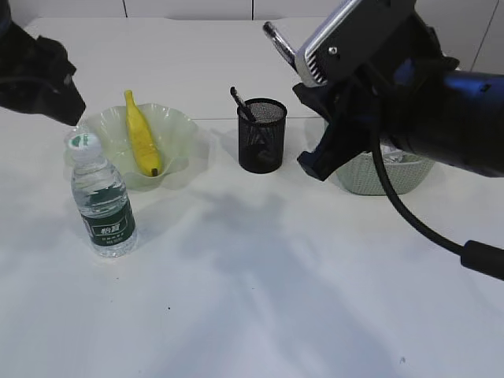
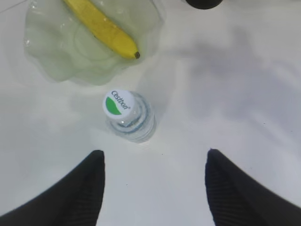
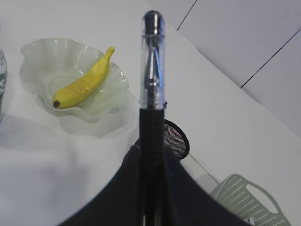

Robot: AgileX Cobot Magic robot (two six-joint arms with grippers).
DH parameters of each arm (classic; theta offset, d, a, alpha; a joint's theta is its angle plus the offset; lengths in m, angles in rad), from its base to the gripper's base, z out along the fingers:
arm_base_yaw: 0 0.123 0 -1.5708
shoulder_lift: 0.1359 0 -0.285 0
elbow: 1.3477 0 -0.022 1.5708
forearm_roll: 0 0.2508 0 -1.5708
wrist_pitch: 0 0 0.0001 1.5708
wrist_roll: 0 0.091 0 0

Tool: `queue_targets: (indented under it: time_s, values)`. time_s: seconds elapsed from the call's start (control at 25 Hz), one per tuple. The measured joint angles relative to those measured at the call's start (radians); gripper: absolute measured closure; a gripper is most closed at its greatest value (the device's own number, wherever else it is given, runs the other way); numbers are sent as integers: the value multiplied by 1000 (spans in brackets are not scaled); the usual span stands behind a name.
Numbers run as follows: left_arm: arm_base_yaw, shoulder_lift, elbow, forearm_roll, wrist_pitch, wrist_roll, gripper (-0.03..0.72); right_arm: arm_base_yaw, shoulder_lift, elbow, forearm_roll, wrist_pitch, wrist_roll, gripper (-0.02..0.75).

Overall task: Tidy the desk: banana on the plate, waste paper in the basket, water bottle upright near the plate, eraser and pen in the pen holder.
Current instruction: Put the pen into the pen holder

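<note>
The yellow banana (image 1: 140, 135) lies on the pale green plate (image 1: 183, 124). The water bottle (image 1: 102, 201) stands upright in front of the plate's left side. My left gripper (image 2: 155, 174) is open and empty above the bottle (image 2: 126, 113); in the exterior view it is at the top left (image 1: 69, 109). My right gripper (image 3: 151, 157) is shut on a clear pen with a black grip (image 3: 153, 70) and holds it high, to the right of the black mesh pen holder (image 1: 261, 135). A dark pen-like stick (image 1: 239, 101) stands in the holder. No eraser shows.
A grey-green basket (image 1: 386, 179) stands right of the pen holder, partly hidden by my right arm, with something white (image 1: 391, 152) inside. The table's far edge and a white wall lie behind.
</note>
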Motion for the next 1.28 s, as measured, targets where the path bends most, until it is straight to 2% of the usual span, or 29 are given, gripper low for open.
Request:
queue_targets:
  time_s: [0.12,0.24,0.6,0.76,0.96,1.12,1.28]
  values:
    - [2,-19,34,20,-12,-54,223,0,4,-2,0,-18,51,694]
    - [36,-31,45,27,-19,-89,224,0,20,-26,0,-20,105,694]
    - [312,-70,47,-1,-19,-104,228,-4,120,-142,2,-24,233,694]
    - [394,-78,47,-7,-17,-104,228,-47,182,-192,2,-21,354,694]
    - [414,-79,84,-7,-12,-97,228,-128,237,-262,-10,-21,471,694]
    - [414,-79,165,-12,-23,-97,228,-172,284,-329,-89,-21,566,694]
    - [415,-79,227,-15,-52,-97,231,-179,359,-399,-165,-41,663,694]
